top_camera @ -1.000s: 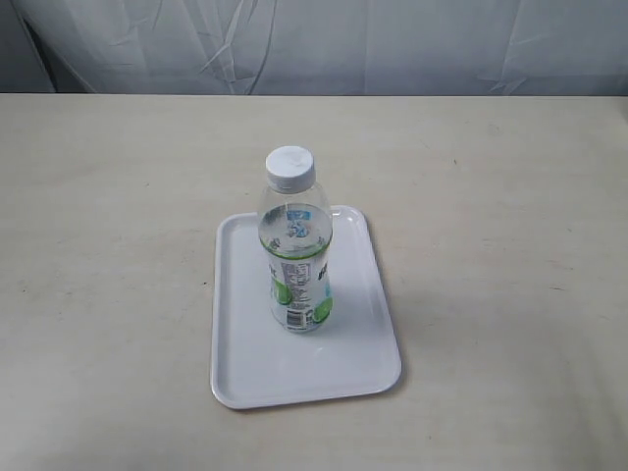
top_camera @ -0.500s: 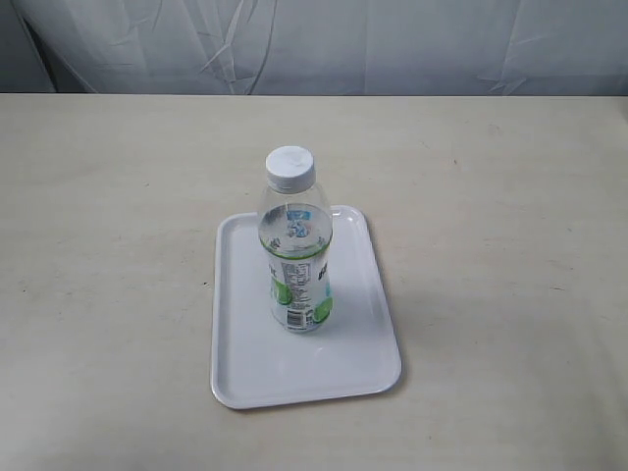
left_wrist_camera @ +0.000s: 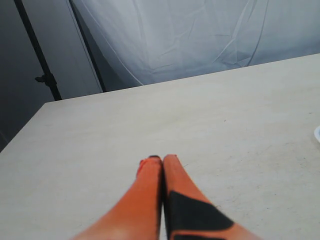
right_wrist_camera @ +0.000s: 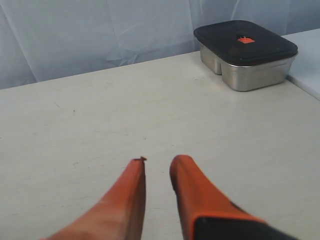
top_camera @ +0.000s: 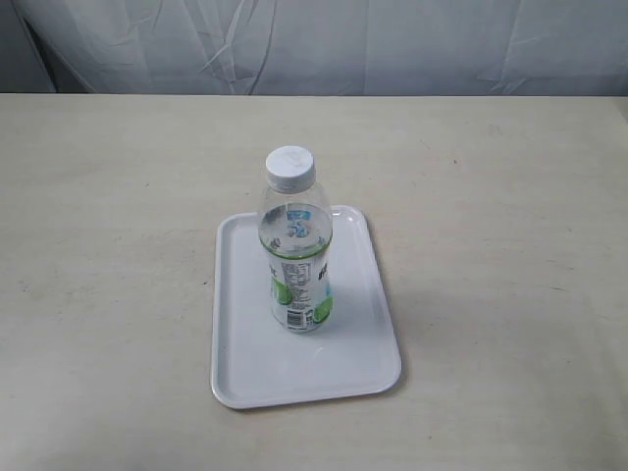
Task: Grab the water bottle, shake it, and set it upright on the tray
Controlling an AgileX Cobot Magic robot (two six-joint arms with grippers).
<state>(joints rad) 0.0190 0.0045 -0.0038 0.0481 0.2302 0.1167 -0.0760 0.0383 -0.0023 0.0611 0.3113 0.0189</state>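
The water bottle (top_camera: 294, 250), clear with a white cap and a green-and-white label, stands upright on the white tray (top_camera: 245, 363) in the middle of the table in the exterior view. Neither arm shows in that view. In the left wrist view my left gripper (left_wrist_camera: 159, 159) is shut, its orange fingers pressed together over bare table, holding nothing. A sliver of the tray's rim (left_wrist_camera: 317, 134) shows at that view's edge. My right gripper (right_wrist_camera: 157, 162) is open with a narrow gap between its orange fingers, over bare table. The bottle is out of both wrist views.
A metal lunch box with a black lid (right_wrist_camera: 245, 52) stands on the table beyond the right gripper. A white cloth backdrop (top_camera: 314, 44) hangs behind the table. A dark stand pole (left_wrist_camera: 40, 60) rises past the table's corner in the left wrist view.
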